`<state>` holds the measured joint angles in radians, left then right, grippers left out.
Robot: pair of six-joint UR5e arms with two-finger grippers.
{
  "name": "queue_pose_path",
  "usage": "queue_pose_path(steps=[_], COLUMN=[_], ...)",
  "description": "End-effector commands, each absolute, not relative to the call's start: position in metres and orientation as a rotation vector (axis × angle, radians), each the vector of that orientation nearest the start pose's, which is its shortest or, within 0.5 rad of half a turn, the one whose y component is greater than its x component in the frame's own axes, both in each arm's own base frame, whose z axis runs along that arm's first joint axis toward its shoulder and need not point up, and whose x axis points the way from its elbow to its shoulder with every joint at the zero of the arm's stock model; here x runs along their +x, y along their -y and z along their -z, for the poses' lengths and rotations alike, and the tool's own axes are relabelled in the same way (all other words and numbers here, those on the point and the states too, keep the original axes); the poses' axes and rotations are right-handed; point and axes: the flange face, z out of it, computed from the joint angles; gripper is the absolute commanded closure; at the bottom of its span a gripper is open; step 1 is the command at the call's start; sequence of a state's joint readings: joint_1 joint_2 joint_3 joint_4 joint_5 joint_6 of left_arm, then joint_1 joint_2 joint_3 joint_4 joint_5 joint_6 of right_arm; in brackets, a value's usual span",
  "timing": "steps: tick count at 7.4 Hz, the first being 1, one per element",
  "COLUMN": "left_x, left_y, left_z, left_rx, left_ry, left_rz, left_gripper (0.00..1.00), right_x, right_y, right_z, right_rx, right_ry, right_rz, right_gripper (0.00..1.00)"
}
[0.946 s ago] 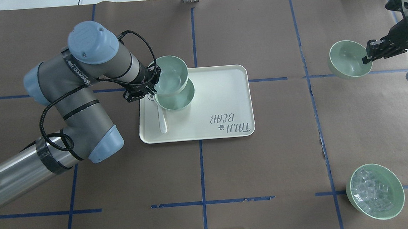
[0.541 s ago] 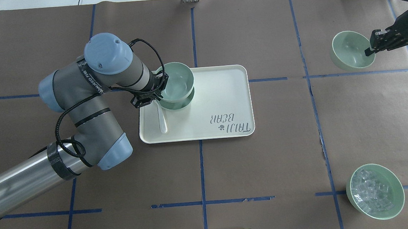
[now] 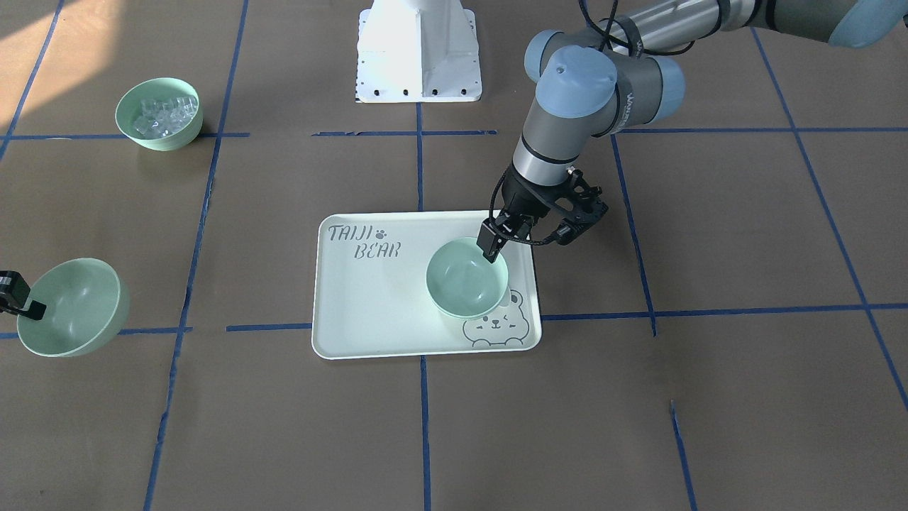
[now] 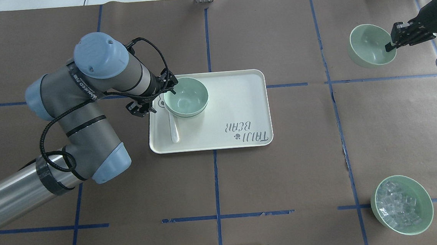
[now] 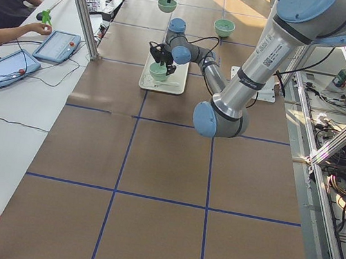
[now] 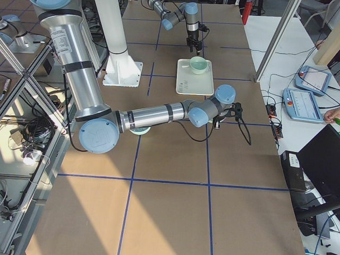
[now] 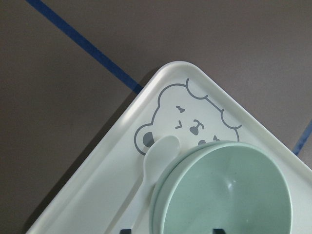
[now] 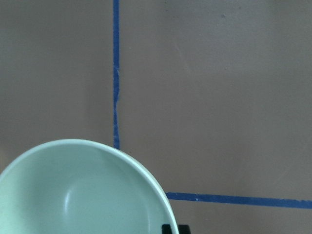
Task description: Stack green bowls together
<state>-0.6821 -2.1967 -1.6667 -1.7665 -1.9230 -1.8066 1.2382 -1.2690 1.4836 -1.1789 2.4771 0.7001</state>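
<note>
Two green bowls (image 4: 186, 96) sit one inside the other on the pale TAIJI BEAR tray (image 4: 236, 98), near the corner with the bear face. A white spoon (image 4: 173, 127) lies on the tray, right beside the bowls. The left gripper (image 3: 492, 248) is at the rim of the top bowl. Its jaws are spread wide, one inside the bowl and one outside. Far off on the robot's right side of the tabletop (image 4: 284, 179), the right gripper (image 4: 390, 46) has its jaws closed tight on the rim of the third green bowl (image 4: 369, 46), which is tipped to one side. A green bowl full of ice cubes (image 4: 401, 205) sits well apart from all of them.
</note>
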Motion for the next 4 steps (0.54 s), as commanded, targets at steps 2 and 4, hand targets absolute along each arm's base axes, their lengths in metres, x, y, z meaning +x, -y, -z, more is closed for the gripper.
queue_pose_path(steps=[2, 4], left_x=[0.378, 0.325], left_y=[0.536, 0.556], left_z=[-0.234, -0.270], left_rx=[-0.013, 0.060], left_ry=[-0.916, -0.879], left_rz=[0.519, 0.399], left_gripper=[0.00, 0.00], right_x=[-0.233, -0.320], right_y=[0.609, 0.577], right_z=[-0.346, -0.271], right_rx=[-0.016, -0.029], right_ry=[1.107, 1.113], right_rz=[-0.082, -0.132], right_gripper=[1.00, 1.00])
